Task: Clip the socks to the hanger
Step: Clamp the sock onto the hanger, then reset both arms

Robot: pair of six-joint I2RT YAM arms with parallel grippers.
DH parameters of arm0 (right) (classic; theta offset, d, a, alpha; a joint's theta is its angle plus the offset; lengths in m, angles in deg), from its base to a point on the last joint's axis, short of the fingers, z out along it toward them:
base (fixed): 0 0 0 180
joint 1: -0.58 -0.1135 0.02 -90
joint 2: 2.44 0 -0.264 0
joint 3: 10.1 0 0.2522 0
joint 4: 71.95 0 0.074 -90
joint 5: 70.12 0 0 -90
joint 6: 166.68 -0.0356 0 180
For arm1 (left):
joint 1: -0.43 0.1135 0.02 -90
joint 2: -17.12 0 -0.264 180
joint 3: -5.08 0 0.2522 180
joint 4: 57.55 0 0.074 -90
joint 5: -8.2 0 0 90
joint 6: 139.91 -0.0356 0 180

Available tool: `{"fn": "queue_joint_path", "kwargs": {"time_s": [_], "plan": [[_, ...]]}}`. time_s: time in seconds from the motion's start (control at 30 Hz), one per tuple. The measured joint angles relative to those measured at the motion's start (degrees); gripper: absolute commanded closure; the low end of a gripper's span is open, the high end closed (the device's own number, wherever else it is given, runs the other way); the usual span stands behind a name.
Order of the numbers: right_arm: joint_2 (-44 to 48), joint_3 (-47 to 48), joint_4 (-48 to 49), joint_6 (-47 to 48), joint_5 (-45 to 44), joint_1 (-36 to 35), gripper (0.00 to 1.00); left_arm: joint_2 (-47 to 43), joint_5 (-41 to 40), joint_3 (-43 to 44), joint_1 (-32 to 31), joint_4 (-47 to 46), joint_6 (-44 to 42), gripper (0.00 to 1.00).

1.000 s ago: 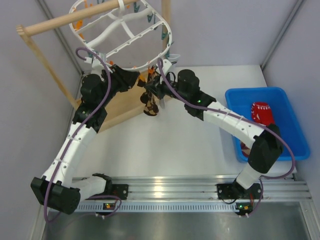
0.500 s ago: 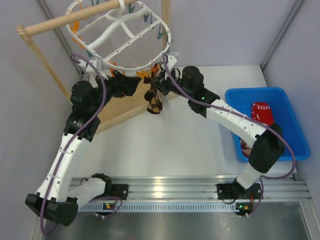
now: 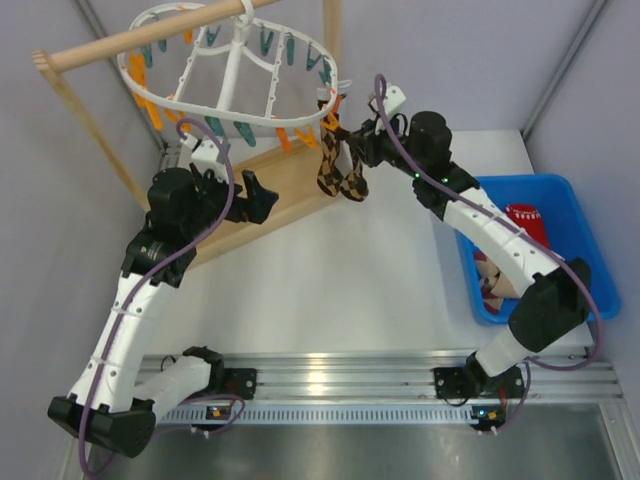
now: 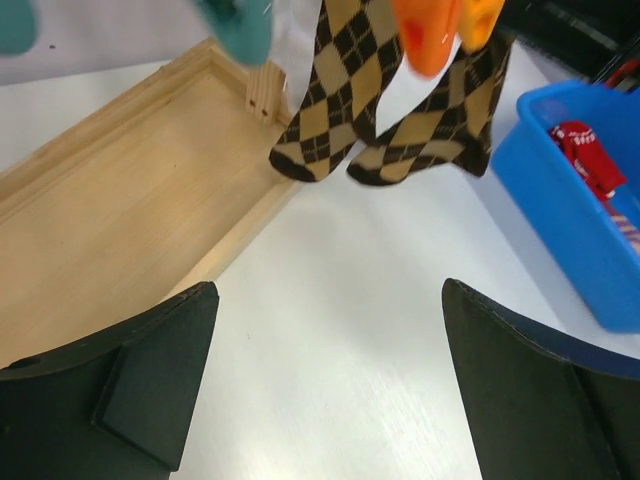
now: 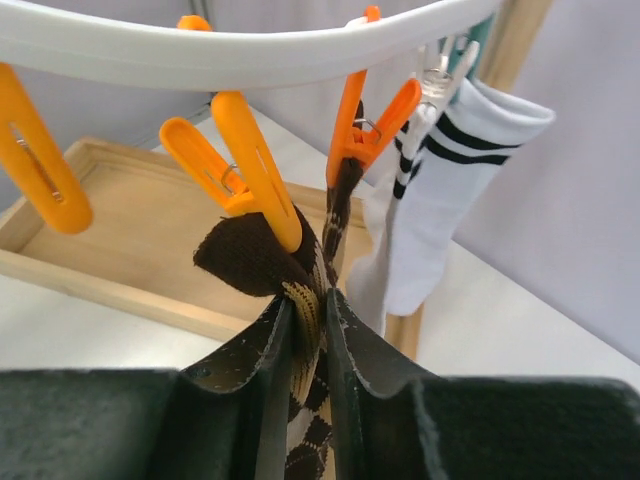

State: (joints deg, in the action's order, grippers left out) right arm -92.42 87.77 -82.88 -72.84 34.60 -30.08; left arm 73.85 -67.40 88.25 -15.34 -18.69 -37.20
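The white oval hanger (image 3: 232,118) hangs from the wooden pole, with orange and teal clips round its rim (image 5: 250,50). A pair of brown-black argyle socks (image 3: 340,168) hangs from orange clips (image 5: 262,195) at its right end. My right gripper (image 5: 307,300) is shut on the cuff of one argyle sock (image 5: 245,255) just under its clip. A white sock (image 5: 440,200) with dark bands hangs clipped right behind. My left gripper (image 4: 327,300) is open and holds nothing, below and left of the argyle socks (image 4: 330,100). A red sock (image 3: 522,222) lies in the bin.
The wooden pole (image 3: 140,38) and its tray base (image 4: 120,220) stand at the back left, under the hanger. A blue bin (image 3: 575,200) with more socks sits at the right edge of the table. Grey walls close in the back and sides.
My left gripper opened and drew back down-left from the clips. The hanger swung and tilted. My right arm moved up and right, and the argyle sock now hangs from an orange clip.
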Motion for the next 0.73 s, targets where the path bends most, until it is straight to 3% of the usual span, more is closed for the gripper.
{"fn": "queue_joint_path", "kwargs": {"time_s": [0.23,0.27,0.3,0.43,0.47,0.73], "plan": [[5.84,-3.06,-1.75,0.72,0.55,2.32,0.66,0.0,-2.34,-0.9,0.0,5.14,-5.4,0.02],[6.95,-3.74,-2.05,0.87,0.79,2.34,0.6,-0.13,-2.54,-1.29,0.0,5.42,-5.95,0.02],[8.39,-4.7,-2.21,1.01,1.16,2.34,0.44,-0.37,-2.71,-1.73,0.0,5.75,-6.56,0.02],[14.29,-8.87,-3.3,1.44,2.36,2.67,0.15,-2.03,-2.64,-2.6,0.0,6.67,-8.13,0.02],[15.91,-10.01,-3.82,1.81,2.62,2.8,0.04,-2.56,-2.56,-2.6,0.0,6.67,-8.48,0.02],[30.73,-22.43,-8.98,4.48,3.21,4.44,0.0,-7.58,-3.89,-4.17,0.0,6.6,-13.77,0.02]]}}
